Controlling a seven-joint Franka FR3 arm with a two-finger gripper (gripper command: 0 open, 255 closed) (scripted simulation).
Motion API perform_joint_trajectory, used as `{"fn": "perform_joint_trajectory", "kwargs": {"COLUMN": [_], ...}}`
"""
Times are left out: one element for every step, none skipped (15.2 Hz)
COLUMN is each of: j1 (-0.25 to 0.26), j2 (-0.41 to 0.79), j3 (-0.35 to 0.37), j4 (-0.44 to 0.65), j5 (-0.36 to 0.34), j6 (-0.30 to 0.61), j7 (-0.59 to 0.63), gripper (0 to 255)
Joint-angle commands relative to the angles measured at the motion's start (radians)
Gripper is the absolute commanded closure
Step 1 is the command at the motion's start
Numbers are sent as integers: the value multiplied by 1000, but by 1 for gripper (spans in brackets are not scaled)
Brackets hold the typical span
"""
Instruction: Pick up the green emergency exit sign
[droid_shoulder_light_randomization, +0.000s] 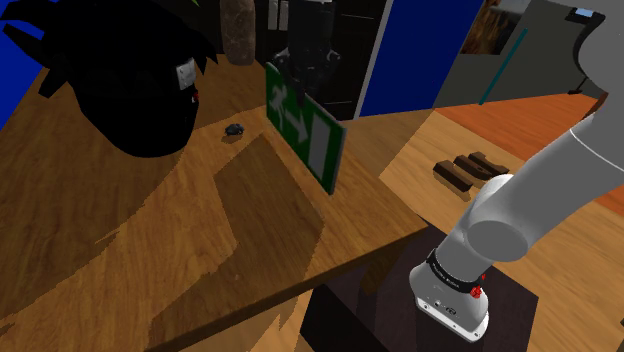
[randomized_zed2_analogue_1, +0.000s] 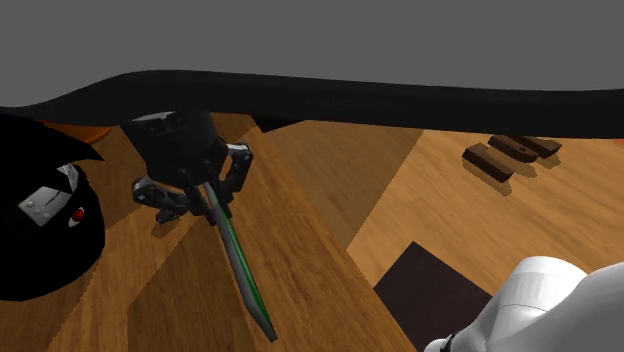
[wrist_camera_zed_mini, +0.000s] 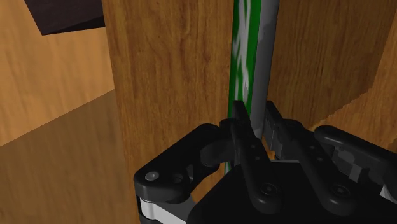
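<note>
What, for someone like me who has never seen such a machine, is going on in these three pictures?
It is a white robot arm standing on a box and ending in a black two-finger claw. One picture is taken from beside the arm, looking down over a wooden table. Another comes from a second camera outside. The third comes from a camera on the hand, looking along the claw. The claw is shut on one edge of a thin green exit sign, which hangs edge-down below it. I cannot tell whether the sign is clear of the table. Also on the table are a big black shape and a small dark object.
</note>
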Motion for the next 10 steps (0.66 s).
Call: {"fn": "perform_joint_trajectory", "kwargs": {"j1": [-1, -1, -1, -1, -2, -2, -2, -2, -2, -2], "j2": [10, 15, 20, 26, 32, 38, 44, 51, 52, 52], "j3": [1, 2, 2, 3, 4, 5, 6, 7, 7, 7], "j4": [38, 57, 76, 95, 115, 135, 156, 177, 180, 180], "j5": [-4, -5, -7, -9, -11, -13, -15, -17, -18, -18], "j6": [-28, -42, -56, -70, -85, -99, -114, -129, -131, -131], "j7": [3, 4, 6, 7, 9, 11, 12, 14, 15, 15], "gripper": [255, 255, 255, 255, 255, 255, 255, 255, 255, 255]}}
